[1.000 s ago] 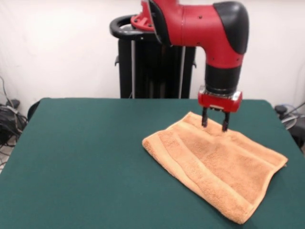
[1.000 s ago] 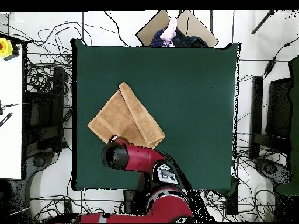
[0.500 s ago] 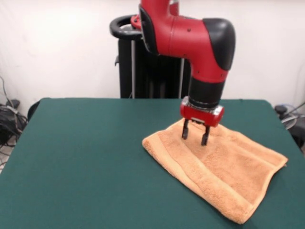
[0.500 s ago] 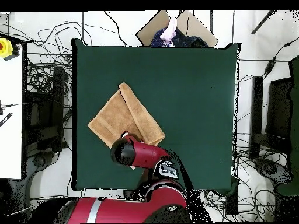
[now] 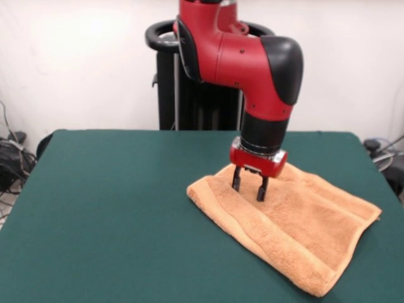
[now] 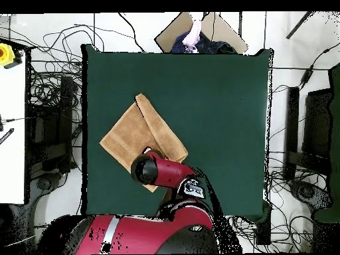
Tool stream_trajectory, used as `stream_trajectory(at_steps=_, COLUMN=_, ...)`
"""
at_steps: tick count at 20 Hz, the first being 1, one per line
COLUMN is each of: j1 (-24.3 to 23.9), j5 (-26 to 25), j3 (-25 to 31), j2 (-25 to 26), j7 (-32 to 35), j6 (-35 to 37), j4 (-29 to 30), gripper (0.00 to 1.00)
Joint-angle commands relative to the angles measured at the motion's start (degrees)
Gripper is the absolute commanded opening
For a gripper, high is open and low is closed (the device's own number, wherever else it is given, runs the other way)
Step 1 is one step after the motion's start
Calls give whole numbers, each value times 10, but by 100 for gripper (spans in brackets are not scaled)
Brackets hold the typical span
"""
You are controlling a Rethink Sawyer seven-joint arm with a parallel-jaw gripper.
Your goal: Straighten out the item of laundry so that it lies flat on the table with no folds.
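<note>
Front view: The small orange-tan terry-cloth towel [image 5: 287, 230] lies on the large dark green cloth-topped desk [image 5: 113, 214], toward 4 o'clock from the desk's centre. One portion is folded over the rest, forming a doubled strip along the edge that faces 7 o'clock. The red and black robot arm [image 5: 252, 63] descends from 12 o'clock. Its pincer [image 5: 247, 186] stands open, both black fingers pointing down over the towel's 10 o'clock end, tips at or just above the cloth; contact cannot be confirmed.

Overhead view: The towel [image 6: 126, 136] lies at 9 o'clock from the desk's [image 6: 219, 119] centre, set diagonally. The folded strip runs along its 2 o'clock side. The arm [image 6: 159, 171] covers the middle of the towel's 5 o'clock side and hides the pincer.
</note>
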Motion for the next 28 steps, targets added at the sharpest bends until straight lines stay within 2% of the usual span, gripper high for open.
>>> stream_trajectory(at_steps=1, j1=-6, j5=12, j3=8, j2=79, j7=70, j6=-35, j4=-86, gripper=100)
stream_trajectory(at_steps=5, j1=-1, j5=16, j3=12, j2=88, j7=79, j6=-49, j4=-84, gripper=100)
stream_trajectory(at_steps=10, j1=-20, j5=6, j3=32, j2=84, j7=77, j6=-59, j4=-79, gripper=100)
stream_trajectory(at_steps=19, j1=-43, j5=-1, j3=13, j2=73, j7=55, j6=-39, j4=-115, gripper=100)
stream_trajectory(at_steps=28, j1=-93, j5=-18, j3=36, j2=91, j7=32, j6=-26, j4=-168, gripper=100)
